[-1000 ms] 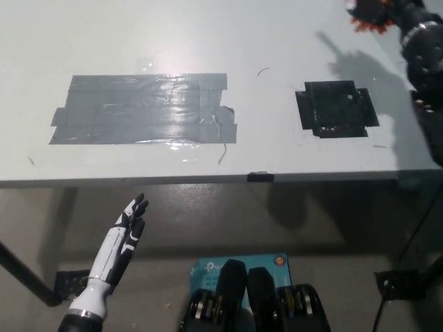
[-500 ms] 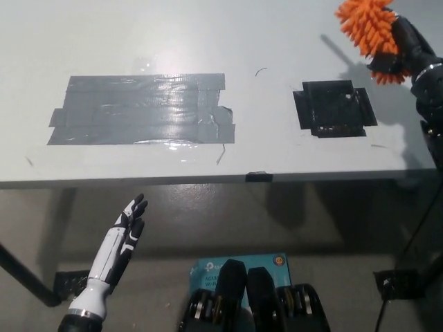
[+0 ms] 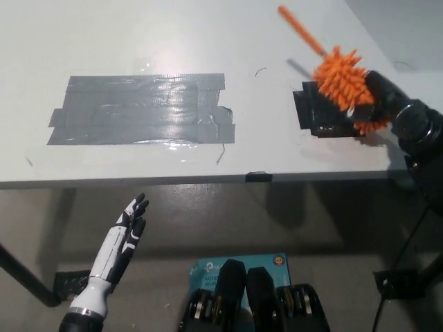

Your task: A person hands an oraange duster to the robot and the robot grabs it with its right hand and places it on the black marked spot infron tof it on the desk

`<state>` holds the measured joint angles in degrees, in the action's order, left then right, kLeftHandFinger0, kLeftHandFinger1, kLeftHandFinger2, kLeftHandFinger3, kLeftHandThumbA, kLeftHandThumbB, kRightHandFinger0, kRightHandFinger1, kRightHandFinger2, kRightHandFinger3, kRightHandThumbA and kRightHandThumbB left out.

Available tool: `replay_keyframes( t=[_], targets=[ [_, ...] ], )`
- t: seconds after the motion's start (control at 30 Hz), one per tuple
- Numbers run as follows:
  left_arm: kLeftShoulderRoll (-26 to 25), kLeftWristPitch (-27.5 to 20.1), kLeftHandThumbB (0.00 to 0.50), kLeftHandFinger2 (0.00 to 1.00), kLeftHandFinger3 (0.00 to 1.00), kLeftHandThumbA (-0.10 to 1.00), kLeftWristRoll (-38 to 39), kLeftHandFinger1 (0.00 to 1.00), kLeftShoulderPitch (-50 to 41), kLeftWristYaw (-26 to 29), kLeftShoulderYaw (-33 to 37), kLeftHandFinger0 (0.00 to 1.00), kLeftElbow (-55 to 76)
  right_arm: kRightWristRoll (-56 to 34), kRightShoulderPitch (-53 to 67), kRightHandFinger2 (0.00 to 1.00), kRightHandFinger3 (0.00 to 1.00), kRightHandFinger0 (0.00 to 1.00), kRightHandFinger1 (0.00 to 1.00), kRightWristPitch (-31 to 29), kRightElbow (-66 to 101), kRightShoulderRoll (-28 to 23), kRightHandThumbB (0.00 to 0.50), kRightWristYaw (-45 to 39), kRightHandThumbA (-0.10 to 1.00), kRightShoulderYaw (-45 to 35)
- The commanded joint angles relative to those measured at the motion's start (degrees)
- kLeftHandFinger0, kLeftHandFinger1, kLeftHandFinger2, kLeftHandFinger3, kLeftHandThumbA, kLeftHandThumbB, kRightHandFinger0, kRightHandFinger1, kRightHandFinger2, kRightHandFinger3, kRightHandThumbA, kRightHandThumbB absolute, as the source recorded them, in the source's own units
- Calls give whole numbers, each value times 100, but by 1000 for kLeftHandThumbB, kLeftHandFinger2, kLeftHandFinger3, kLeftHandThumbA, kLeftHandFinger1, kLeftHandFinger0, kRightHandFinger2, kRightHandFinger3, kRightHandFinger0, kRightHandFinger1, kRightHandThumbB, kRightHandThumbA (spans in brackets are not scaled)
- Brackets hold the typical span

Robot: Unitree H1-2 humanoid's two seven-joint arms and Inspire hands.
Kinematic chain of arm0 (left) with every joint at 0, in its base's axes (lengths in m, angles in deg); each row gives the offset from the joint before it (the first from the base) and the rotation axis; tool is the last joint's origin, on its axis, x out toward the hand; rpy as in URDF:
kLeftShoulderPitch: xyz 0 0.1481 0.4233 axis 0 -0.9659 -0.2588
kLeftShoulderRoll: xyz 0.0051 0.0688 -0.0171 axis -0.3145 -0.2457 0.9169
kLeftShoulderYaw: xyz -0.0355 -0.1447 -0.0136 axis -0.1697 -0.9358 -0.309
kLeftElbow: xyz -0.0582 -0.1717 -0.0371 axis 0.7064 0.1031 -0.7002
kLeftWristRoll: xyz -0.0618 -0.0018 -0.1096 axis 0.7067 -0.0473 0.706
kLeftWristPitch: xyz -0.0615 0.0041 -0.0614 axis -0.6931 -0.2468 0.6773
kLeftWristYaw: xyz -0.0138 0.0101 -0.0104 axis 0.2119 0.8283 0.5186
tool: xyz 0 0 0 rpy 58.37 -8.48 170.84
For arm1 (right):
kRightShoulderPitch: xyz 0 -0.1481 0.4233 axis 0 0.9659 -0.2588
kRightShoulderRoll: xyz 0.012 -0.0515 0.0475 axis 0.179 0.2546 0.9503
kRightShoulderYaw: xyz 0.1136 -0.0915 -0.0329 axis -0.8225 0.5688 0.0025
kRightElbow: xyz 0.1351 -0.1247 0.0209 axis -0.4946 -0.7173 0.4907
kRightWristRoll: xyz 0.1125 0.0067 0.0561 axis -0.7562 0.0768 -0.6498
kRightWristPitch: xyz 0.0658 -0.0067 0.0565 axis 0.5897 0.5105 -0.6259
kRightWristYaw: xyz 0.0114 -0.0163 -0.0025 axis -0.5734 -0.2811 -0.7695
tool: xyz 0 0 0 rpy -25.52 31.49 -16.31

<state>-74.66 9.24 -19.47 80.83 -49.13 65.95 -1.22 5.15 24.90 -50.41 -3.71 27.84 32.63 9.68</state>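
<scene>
White left hand point(image 3: 123, 243) is hanging low at the near left, below the desk edge, fingers straight and slightly apart, holding nothing. Just past it the pale grey flat desk top point(image 3: 173, 41) is running across the view, near edge carrying a small dark tab point(image 3: 257, 176) around the middle. On the desk's left half a wide glossy grey patch of overlapping tape strips point(image 3: 142, 109) is lying flat, catching glare. On the right half, the black square taped marked spot point(image 3: 331, 111) is sitting near the front edge, partly covered from this angle. Black right hand point(image 3: 381, 98) is coming in from the right edge, fingers clamped on the fluffy orange duster point(image 3: 340, 81). Duster's bristly head is sitting over the right part of the black spot; can't tell from this angle whether it's touching the desk or hovering just above. Its thin orange stick handle point(image 3: 302, 32) is pointing up and away toward the far side of the desk, tilted left. Black forearm is overhanging the desk's right edge.
</scene>
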Motion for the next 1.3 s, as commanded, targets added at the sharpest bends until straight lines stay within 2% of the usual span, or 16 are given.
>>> replay_keyframes(
  t=[0.0, 0.03, 0.07, 0.1, 0.13, 0.27, 0.3, 0.33, 0.5, 0.7, 0.9, 0.93, 1.03, 1.13, 1.23, 1.27],
  targets=[
    [27, -94, 181, 1000, 1000, 1000, -23, 1000, 90, 67, 18, 1000, 50, 62, -276, 981, 1000, 750, 936, -420, -93, -195, 207, -590, -35, 146],
    [17, -71, 182, 1000, 1000, 1000, -28, 1000, 80, 58, 20, 1000, 68, 36, -319, 1000, 1000, 799, 992, -350, -139, -248, 186, -906, 51, 224],
    [4, -32, 175, 1000, 1000, 1000, -53, 1000, 37, 60, 21, 1000, 117, -16, -368, 1000, 1000, 999, 1000, -313, -241, -313, 221, -1310, 165, 303],
    [-2, -35, 174, 1000, 1000, 1000, -66, 1000, 30, 64, 23, 1000, 123, -39, -376, 1000, 1000, 1000, 1000, -313, -276, -330, 230, -1399, 195, 308],
    [-8, -70, 169, 1000, 1000, 1000, -86, 1000, 42, 77, 27, 1000, 98, -62, -381, 1000, 1000, 1000, 1000, -365, -336, -348, 242, -1406, 273, 291],
    [15, -155, 163, 1000, 1000, 1000, -31, 1000, 49, 81, 22, 1000, 9, -26, -286, 1000, 1000, 1000, 1000, -735, -310, -437, 329, -951, 650, 136],
    [14, -165, 164, 1000, 1000, 1000, -34, 1000, 54, 86, 21, 1000, -5, -3, -261, 1000, 1000, 1000, 1000, -713, -210, -442, 371, -815, 719, 88],
    [10, -158, 172, 1000, 1000, 1000, -40, 1000, 64, 87, 21, 1000, -17, 3, -240, 1000, 1000, 1000, 1000, -681, -91, -426, 386, -571, 750, -29],
    [1, -97, 181, 1000, 1000, 1000, -84, 1000, 54, 116, 10, 1000, 9, 93, -282, 1000, 1000, 1000, 1000, -724, 151, -397, 352, 43, 806, -377],
    [-46, -74, 175, 1000, 1000, 1000, -60, 1000, 49, 82, -13, 1000, 64, 25, -431, 1000, 1000, 1000, 1000, -1031, 136, -457, 394, 774, 868, -911],
    [-76, -98, 180, 1000, 1000, 1000, -41, 1000, 130, 71, -34, 1000, 32, -83, -387, 1000, 1000, 1000, 1000, -1213, 1062, -523, 360, 1374, 863, -1635],
    [-79, -118, 177, 1000, 1000, 1000, -49, 1000, 154, 79, -34, 1000, 11, -145, -366, 1000, 1000, 1000, 1000, -1261, 1284, -519, 387, 1387, 875, -1761],
    [-67, -118, 187, 1000, 1000, 1000, -17, 1000, 221, 69, -41, 1000, -20, -119, -205, 1000, 1000, 1000, 1000, -1129, 2431, -550, 384, 1296, 937, -2019],
    [-58, -94, 186, 1000, 1000, 1000, 33, 1000, 339, 38, -47, 1000, -75, -1, 72, 1000, 1000, 1000, 1000, -944, 3799, -536, 379, 1172, 954, -2155],
    [-68, -74, 182, 1000, 1000, 1000, -16, 1000, 386, 41, -27, 1000, -97, -58, 514, 1000, 1000, 1000, 1000, -713, 5114, -471, 341, 944, 943, -2236],
    [-77, -38, 185, 1000, 1000, 1000, -28, 1000, 392, 26, -18, 1000, -85, -105, 766, 1000, 1000, 1000, 1000, -686, 5658, -409, 305, 897, 872, -2266]
  ],
)
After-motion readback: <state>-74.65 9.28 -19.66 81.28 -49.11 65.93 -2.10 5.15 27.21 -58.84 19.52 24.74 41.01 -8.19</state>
